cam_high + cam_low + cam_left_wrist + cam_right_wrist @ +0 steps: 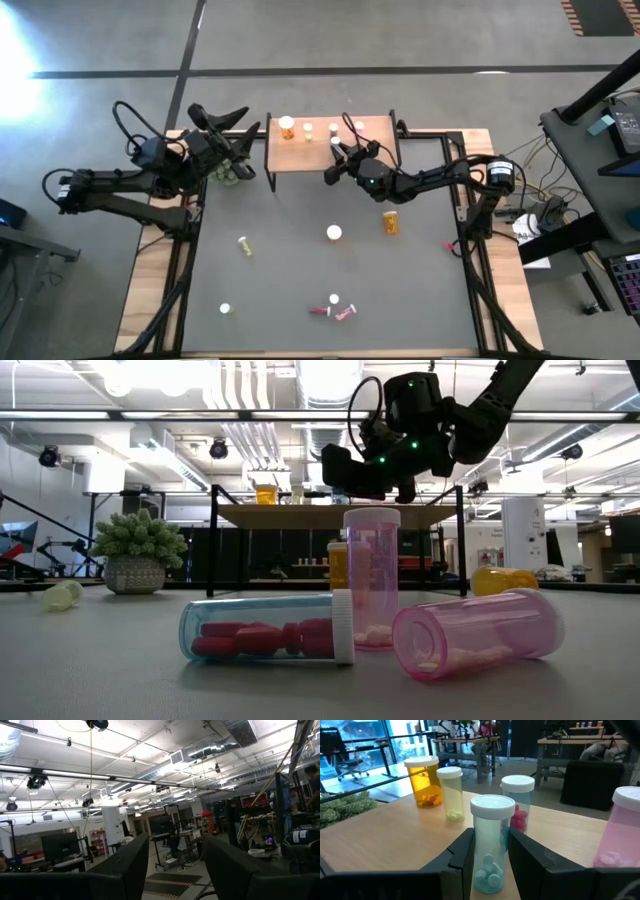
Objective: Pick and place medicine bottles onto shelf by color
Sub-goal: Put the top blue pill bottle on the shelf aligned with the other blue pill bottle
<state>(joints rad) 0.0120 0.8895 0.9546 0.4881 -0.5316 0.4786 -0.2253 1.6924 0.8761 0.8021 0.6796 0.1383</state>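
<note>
The shelf (330, 150) stands at the table's far edge. On its board stand an orange bottle (424, 781), a yellowish one (451, 792), one with red pills (518, 802) and a pink one (622, 830). My right gripper (490, 850) is over the shelf, shut on a pale blue white-capped bottle (492, 840). More medicine bottles stand or lie on the table: orange (390, 221), yellowish (244, 245), white-capped (334, 233) and pink (335, 308). My left gripper (172, 865) is raised at the far left, open, holding nothing. My right gripper pinches the pale blue bottle's body (479, 851) just below its white cap, one finger on each side. The fingers come in about level from the table's right. The bottle stays upright, its base at the shelf board; whether it rests there I cannot tell.
A green potted plant (232, 170) sits left of the shelf, below my left arm. In the low view a blue bottle of red pills (270, 628) and a pink bottle (480, 632) lie near the front edge; another pink bottle stands behind them. The middle of the table (290, 270) holds a white-capped bottle.
</note>
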